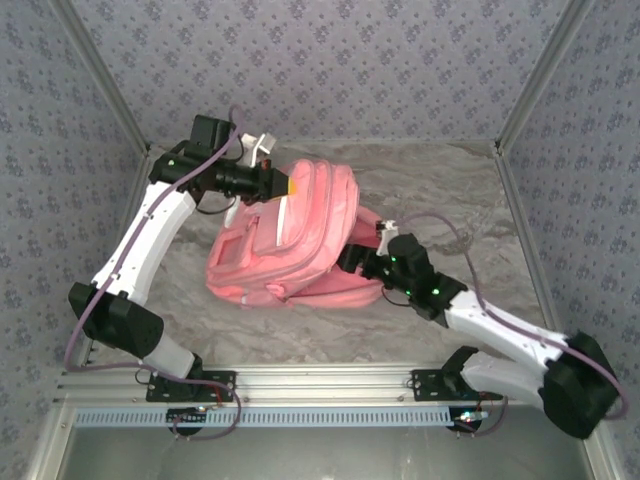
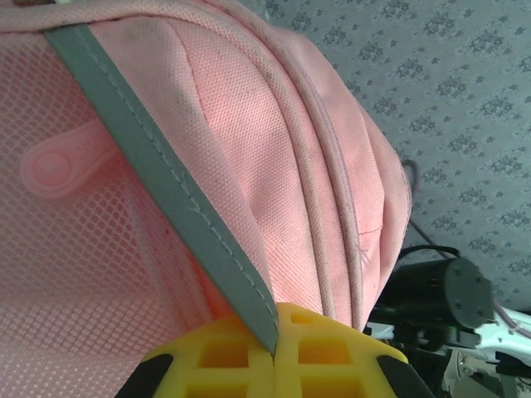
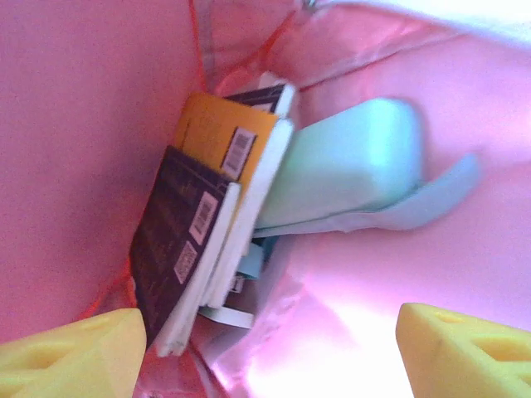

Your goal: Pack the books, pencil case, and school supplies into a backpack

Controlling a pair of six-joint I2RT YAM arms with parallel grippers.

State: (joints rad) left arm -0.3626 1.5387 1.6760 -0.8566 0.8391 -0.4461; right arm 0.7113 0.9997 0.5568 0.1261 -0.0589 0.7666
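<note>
Inside backpack [image 3: 99, 99], right tool [image 3: 270, 352] spread

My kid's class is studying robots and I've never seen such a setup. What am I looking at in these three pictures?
Two white robot arms are bolted at the near edge of a marbled table. The overhead picture comes from a fixed camera above and behind them; the other two come from small cameras on each wrist.

A pink backpack lies on the table. The left gripper, with yellow jaws closed, pinches a grey strip of the bag's edge. The right gripper reaches inside the bag with its jaws apart, holding nothing. Its camera shows what is already packed: a dark book, a yellow book and a mint-green pencil case.
</note>
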